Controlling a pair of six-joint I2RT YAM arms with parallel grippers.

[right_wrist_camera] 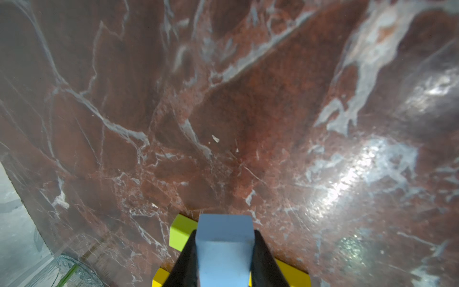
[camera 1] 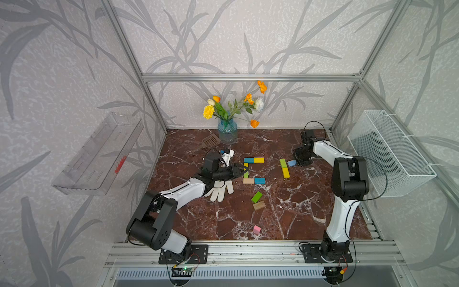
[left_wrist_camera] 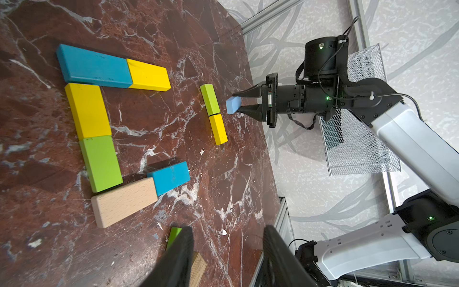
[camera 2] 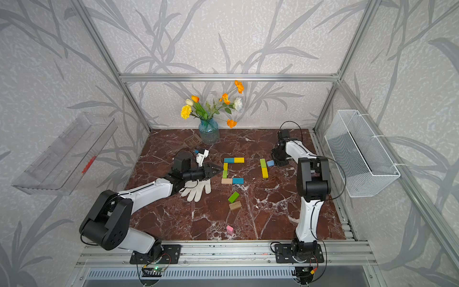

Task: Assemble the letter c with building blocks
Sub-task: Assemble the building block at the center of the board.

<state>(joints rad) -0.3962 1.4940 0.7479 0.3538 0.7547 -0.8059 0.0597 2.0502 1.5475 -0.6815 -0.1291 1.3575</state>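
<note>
We see a lab test cell dressed like a home: aluminium framing (camera 1: 248, 77), leaf-patterned wall panels (camera 1: 223, 37), marbled surface (camera 1: 223, 218), flower vase (camera 1: 227, 131), robot arms (camera 1: 183, 191) bolted to a rail (camera 1: 248, 251).

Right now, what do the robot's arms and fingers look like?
The left arm and right arm have smooth white shells and chunky black joints. Thin black cables loop along them. Each ends in two pointy black fingers, like a beak.
</note>
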